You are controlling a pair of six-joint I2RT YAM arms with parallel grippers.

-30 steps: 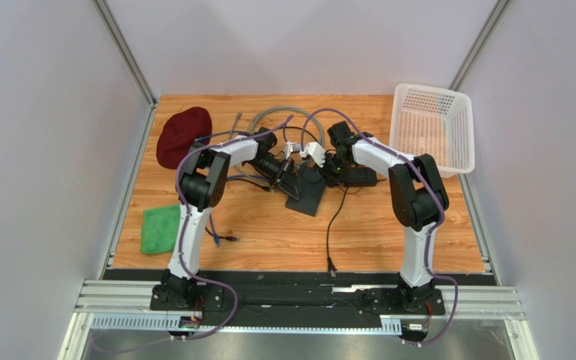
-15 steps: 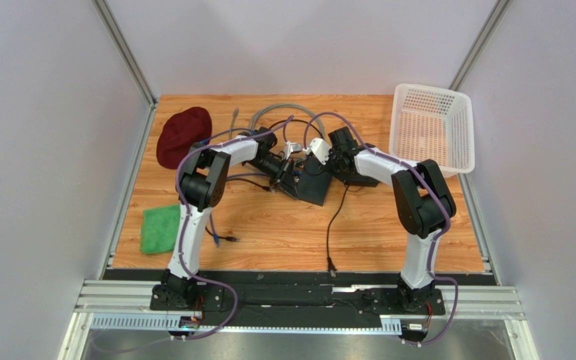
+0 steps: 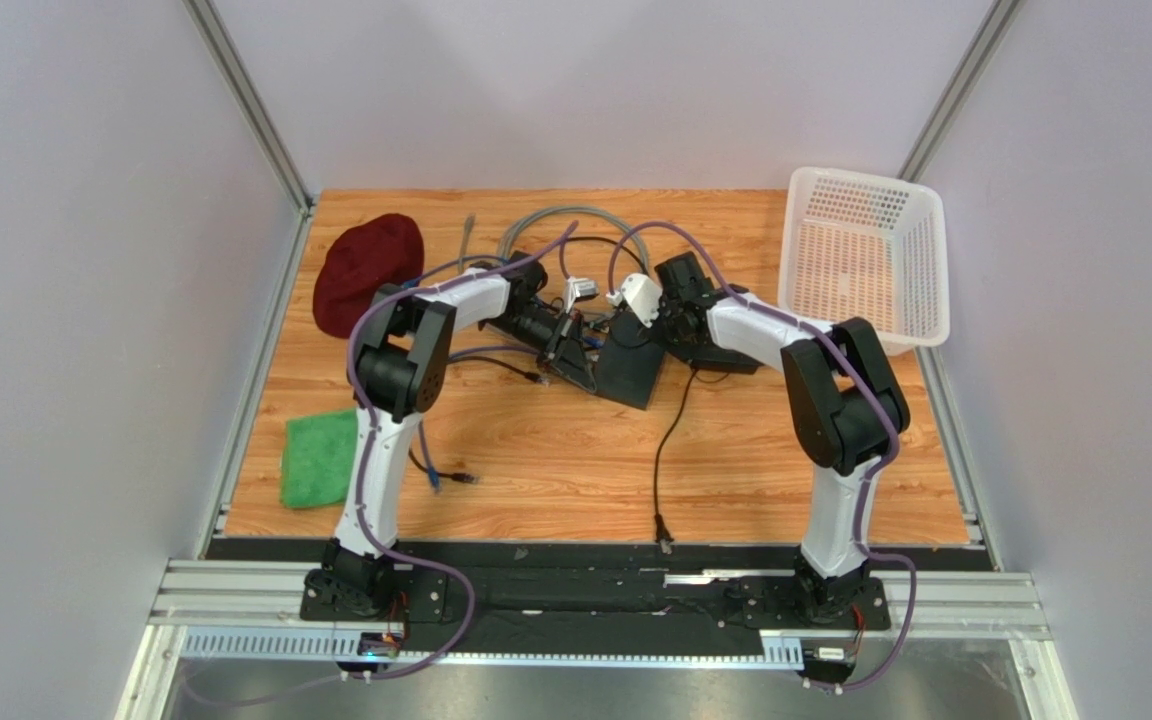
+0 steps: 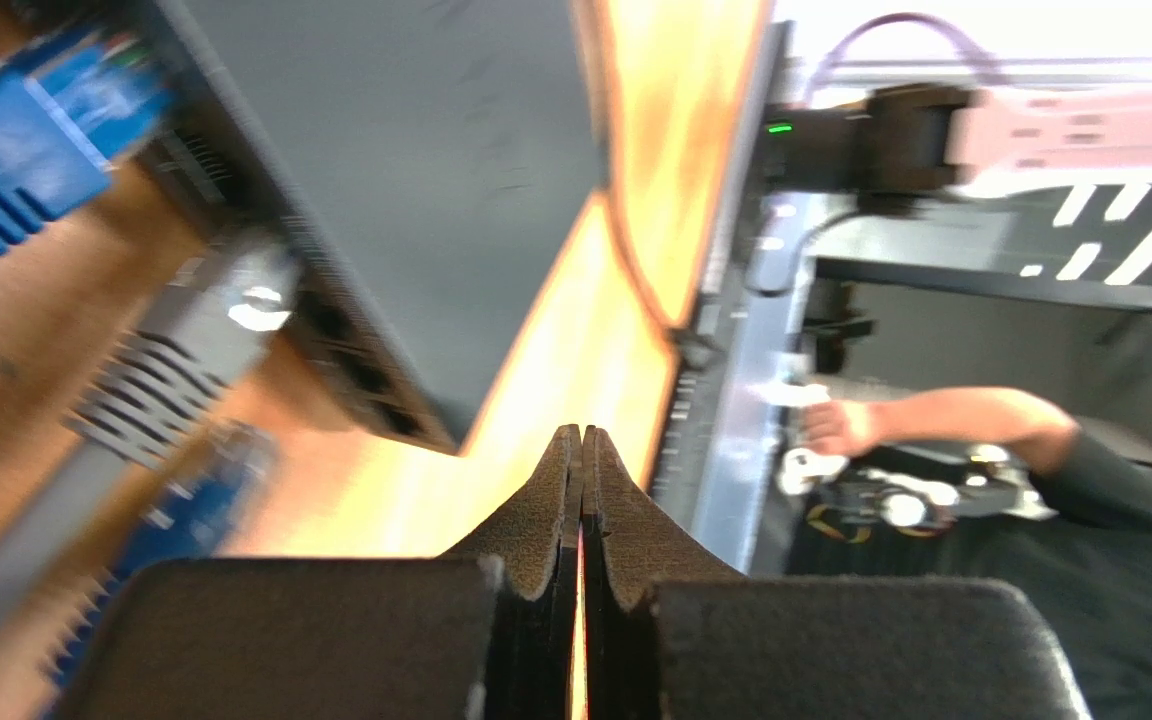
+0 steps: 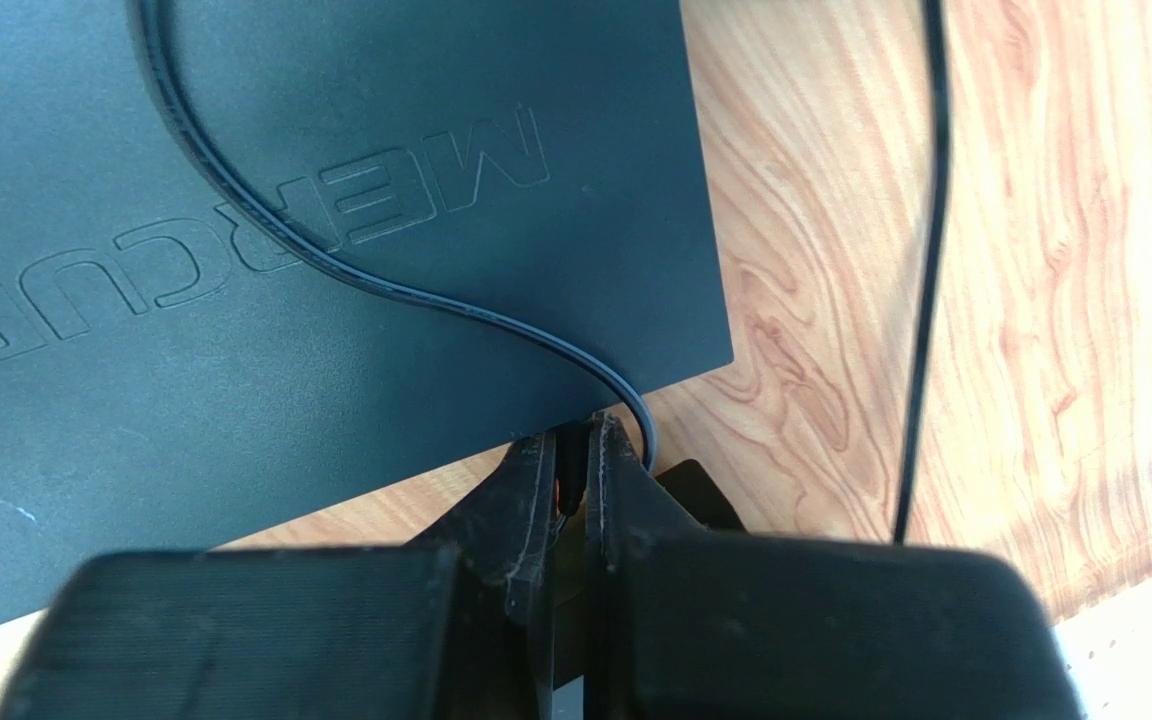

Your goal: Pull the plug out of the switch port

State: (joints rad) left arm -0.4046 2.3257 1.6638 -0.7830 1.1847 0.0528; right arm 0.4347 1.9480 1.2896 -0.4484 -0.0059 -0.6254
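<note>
Cable tangle [image 3: 549,234] close behind switch [image 3: 632,369]

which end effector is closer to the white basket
Right. The right end effector grips the plug at the switch edge on the white basket side; the left end effector sits shut beyond the switch, farther from it.

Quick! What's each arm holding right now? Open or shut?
Left end effector: closed, holding nothing.
Right end effector: closed, seemingly pinching the cable.
</note>
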